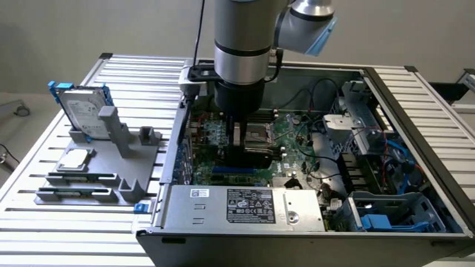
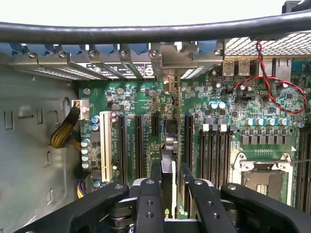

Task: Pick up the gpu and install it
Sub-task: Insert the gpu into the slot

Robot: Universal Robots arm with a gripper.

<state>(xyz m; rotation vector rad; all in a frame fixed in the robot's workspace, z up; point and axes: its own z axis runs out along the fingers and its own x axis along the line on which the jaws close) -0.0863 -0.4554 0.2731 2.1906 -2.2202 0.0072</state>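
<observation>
Over the motherboard (image 2: 218, 97) inside the case (image 2: 29, 145), I am holding the gpu (image 2: 168, 160) edge-on, with the gripper (image 2: 170, 171) clamping both its faces.

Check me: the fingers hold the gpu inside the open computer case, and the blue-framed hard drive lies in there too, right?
No: the exterior view shows the hard drive standing in the grey holder outside the computer case, on that view's left. The fingers do hold the gpu inside it.
</observation>
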